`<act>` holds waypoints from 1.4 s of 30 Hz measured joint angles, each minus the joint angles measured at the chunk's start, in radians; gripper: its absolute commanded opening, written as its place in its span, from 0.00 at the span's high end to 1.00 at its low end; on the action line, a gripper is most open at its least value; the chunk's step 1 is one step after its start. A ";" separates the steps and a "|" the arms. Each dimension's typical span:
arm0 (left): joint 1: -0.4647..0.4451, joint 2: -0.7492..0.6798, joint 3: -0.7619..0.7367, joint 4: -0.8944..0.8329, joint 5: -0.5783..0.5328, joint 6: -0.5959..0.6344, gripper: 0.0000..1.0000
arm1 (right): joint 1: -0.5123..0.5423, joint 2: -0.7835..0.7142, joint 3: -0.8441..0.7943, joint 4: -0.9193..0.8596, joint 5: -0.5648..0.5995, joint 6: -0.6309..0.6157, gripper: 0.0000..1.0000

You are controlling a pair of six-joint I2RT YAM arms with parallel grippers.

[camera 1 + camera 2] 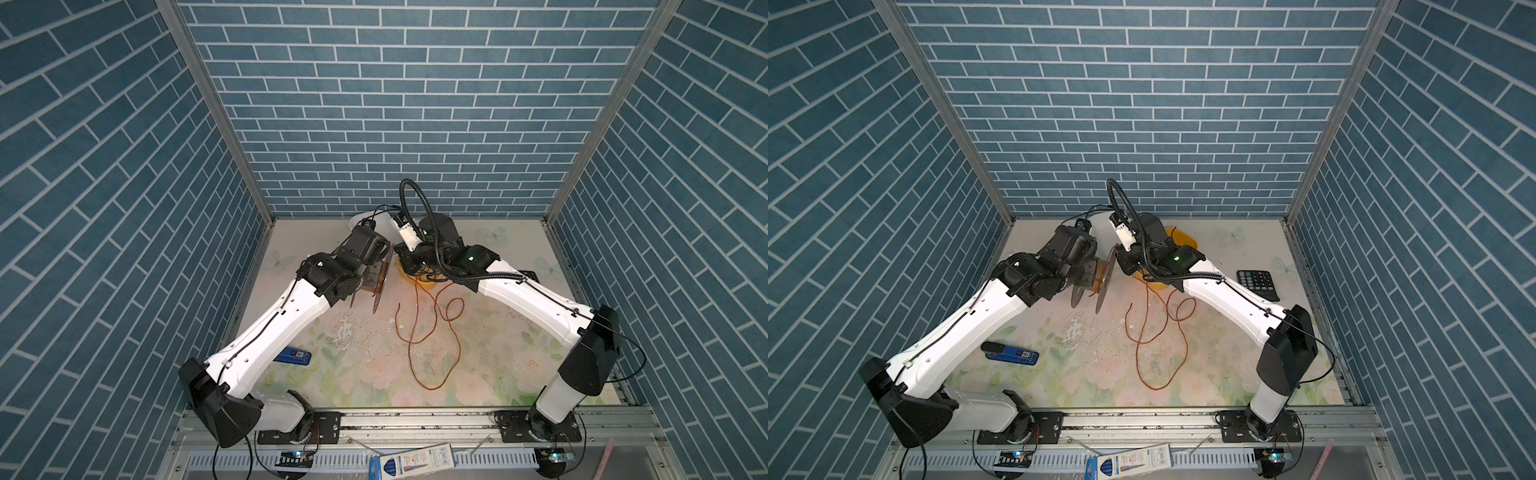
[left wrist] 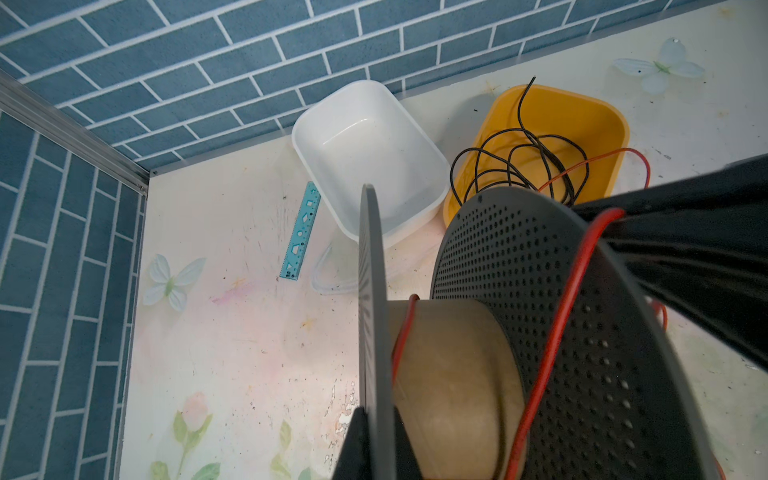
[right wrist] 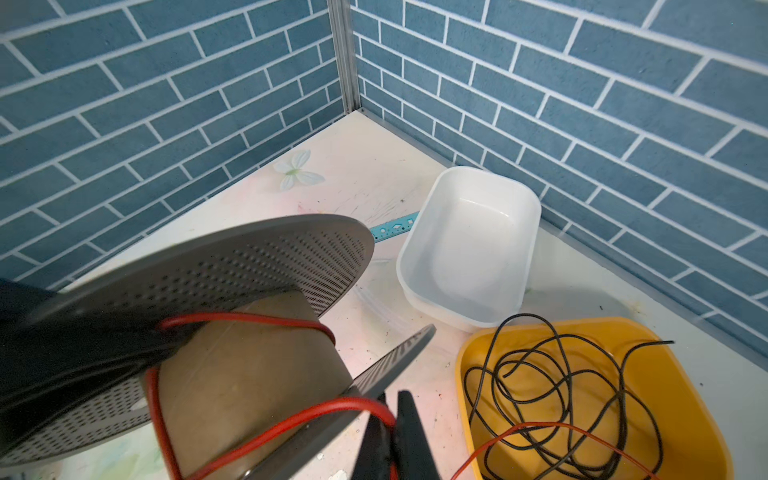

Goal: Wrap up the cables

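Observation:
The cables are one orange-red wire [image 1: 432, 388] [image 1: 1156, 388] lying in loose loops on the mat's middle and rising to a spool [image 1: 383, 278] [image 1: 1105, 278] held up off the table. The spool has grey perforated flanges and a cardboard core [image 2: 449, 374] [image 3: 249, 374] with a couple of turns of wire [image 2: 557, 332] [image 3: 291, 424] on it. My left gripper [image 2: 374, 440] is shut on one flange's edge. Just beside the other flange, my right gripper [image 3: 390, 419] [image 1: 406, 266] is shut on the wire.
Behind the spool stand a white bin [image 3: 469, 249] and a yellow bin [image 3: 690, 399] holding a black wire tangle [image 3: 561, 395]. A teal ruler [image 2: 300, 232] lies by the white bin. A blue stapler [image 1: 293, 355] and a calculator [image 1: 1258, 282] lie near the table's sides.

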 measured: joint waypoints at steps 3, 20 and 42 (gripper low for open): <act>0.002 -0.007 -0.003 0.004 0.017 0.003 1.00 | -0.021 0.002 0.000 -0.004 -0.059 0.010 0.92; 0.119 -0.021 0.146 -0.095 0.322 0.021 1.00 | -0.153 -0.012 -0.381 0.206 -0.176 0.087 0.72; 0.220 0.079 0.484 -0.268 0.540 0.045 1.00 | -0.203 -0.307 -0.670 0.423 -0.237 0.065 0.40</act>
